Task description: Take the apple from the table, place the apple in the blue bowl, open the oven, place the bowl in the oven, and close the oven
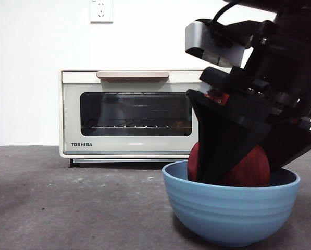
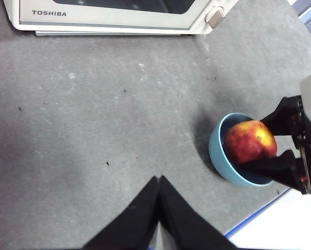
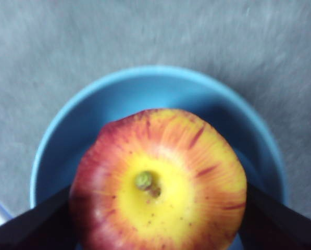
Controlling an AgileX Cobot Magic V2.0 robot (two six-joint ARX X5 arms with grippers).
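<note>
The red and yellow apple (image 1: 255, 165) (image 2: 245, 141) (image 3: 160, 192) sits low inside the light-blue bowl (image 1: 231, 213) (image 2: 216, 151) (image 3: 160, 91), which stands on the dark grey table (image 1: 66, 208) at the front right. My right gripper (image 1: 241, 174) (image 2: 253, 143) (image 3: 155, 226) reaches down into the bowl and is opening to let go of the apple, one black jaw on each side. The cream Toshiba oven (image 1: 129, 114) (image 2: 119, 13) stands behind with its door closed. My left gripper (image 2: 159, 181) hovers shut and empty over bare table, to the left of the bowl.
A white wall socket (image 1: 101, 10) is on the wall above the oven. In the left wrist view the table's edge, marked by a blue line (image 2: 259, 214), runs close to the bowl, with white floor beyond.
</note>
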